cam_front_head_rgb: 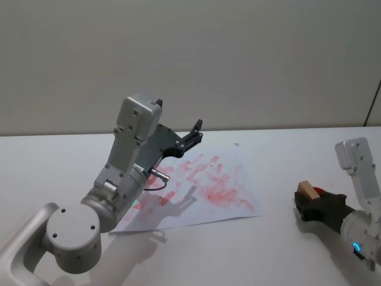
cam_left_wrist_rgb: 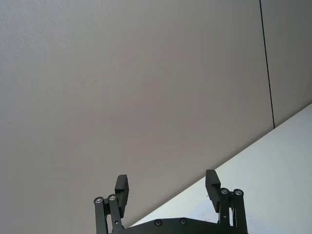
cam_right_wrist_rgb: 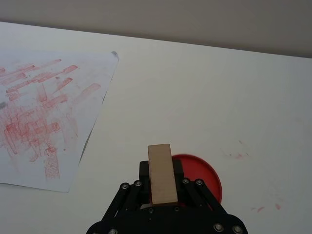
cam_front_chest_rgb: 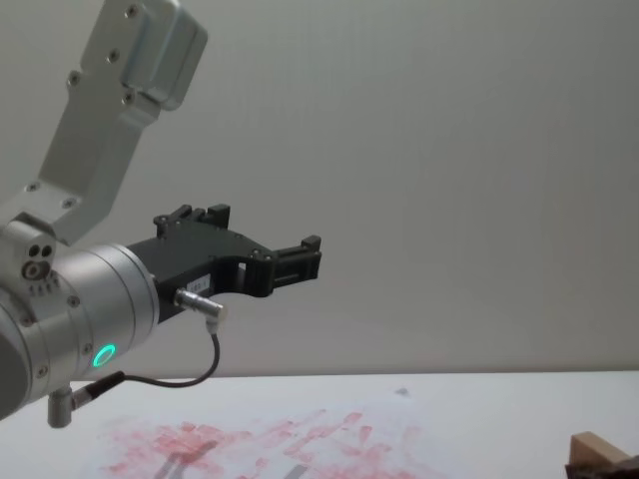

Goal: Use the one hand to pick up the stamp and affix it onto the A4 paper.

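Trouble could come easily from here, I thought. My right hand (cam_front_head_rgb: 306, 201) had its two black fingers shut tight on the stamp (cam_right_wrist_rgb: 162, 173). The stamp stood up between them, just over a round red ink pad (cam_right_wrist_rgb: 204, 175) on the tabletop (cam_right_wrist_rgb: 219, 87). The A4 paper (cam_front_head_rgb: 220, 190) lay well off to the left of it.

If I swung over too fast, the little block could tip or slip in the fingers. Then it would land crooked and leave a smeary mark. If I came down too soon, I would stamp the bare tabletop, which had a few small red specks near the pad. The sheet looked thin and loose, with nothing holding it, so a sticky stamp might lift it or push it along. My left hand (cam_front_head_rgb: 194, 134) hung in the air above the sheet, wide open and holding nothing, so the two arms could bump.

The stamp was plain light wood, smooth and long, with flat sides. The paper was white and flat, crowded with rubbed red bars. The tabletop was smooth and white.
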